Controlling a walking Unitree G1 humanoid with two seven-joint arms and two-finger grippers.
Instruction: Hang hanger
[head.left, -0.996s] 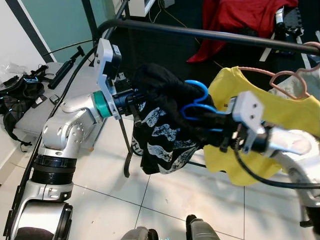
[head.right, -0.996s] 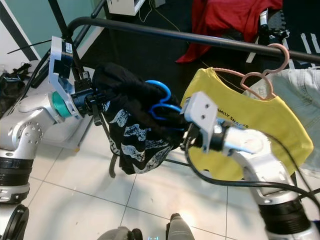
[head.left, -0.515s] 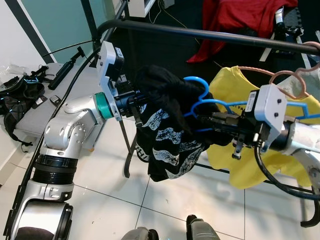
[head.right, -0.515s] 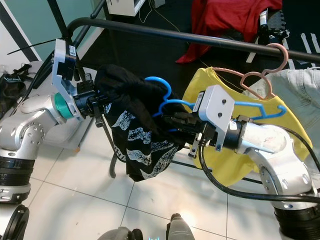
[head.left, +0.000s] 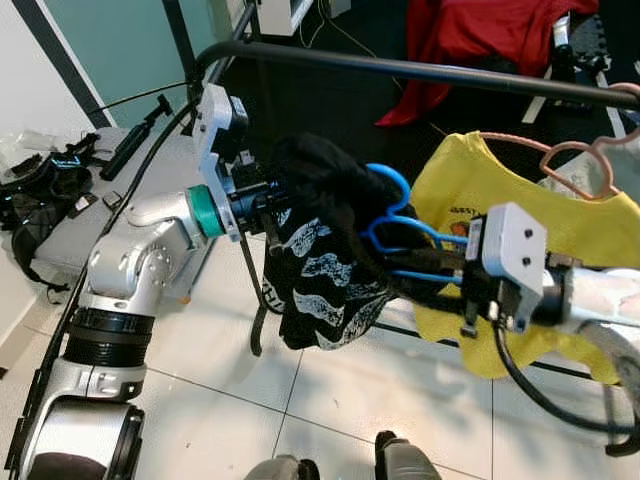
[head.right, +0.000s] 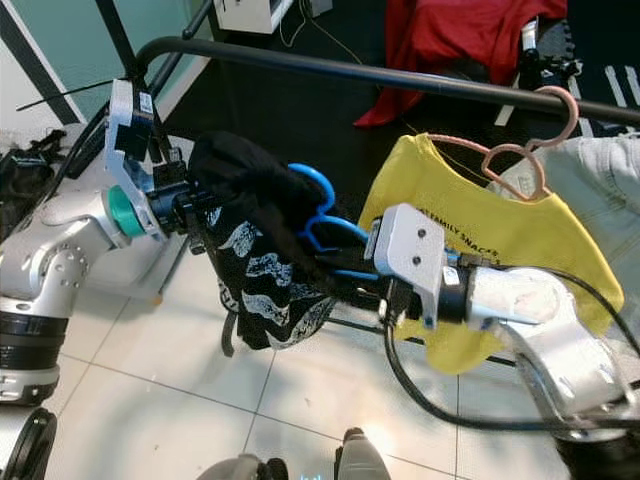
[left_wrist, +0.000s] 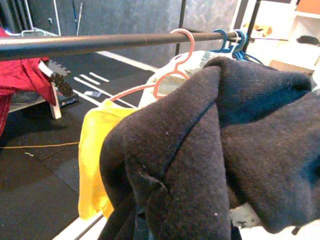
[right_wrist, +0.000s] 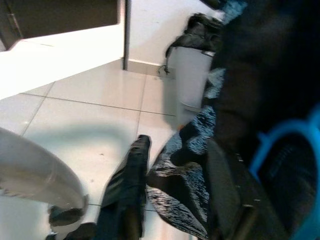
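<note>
Currently I judge the task unfinished: the blue hanger (head.right: 318, 215) with the black garment (head.right: 262, 262) bunched on it is held in mid-air between my two arms, below the black rail (head.right: 420, 78) and not hooked onto it. The hanger's hook points up, well short of the rail, so the lift and the hooking-on are both left to do. The right gripper (head.left: 415, 268) reaches in from the right, its jaws open beside the hanger, with the blue hanger outside them, not clamped. The left gripper (head.left: 262, 196) is pushed into the bunched black cloth at the left end; its fingers are buried there, so I cannot tell how they stand. The garment hangs in an untidy lump, patterned part downward, and looks only loosely seated on the hanger. Already on the rail are a pink hanger (head.right: 528, 150) carrying a yellow shirt (head.right: 500, 245), and further blue hangers (left_wrist: 235, 37) beyond it in the left wrist view. A red cloth (head.right: 450, 35) lies behind the rail. The free stretch of rail lies left of the pink hanger. The yellow shirt sits just behind my right arm and could snag.
</note>
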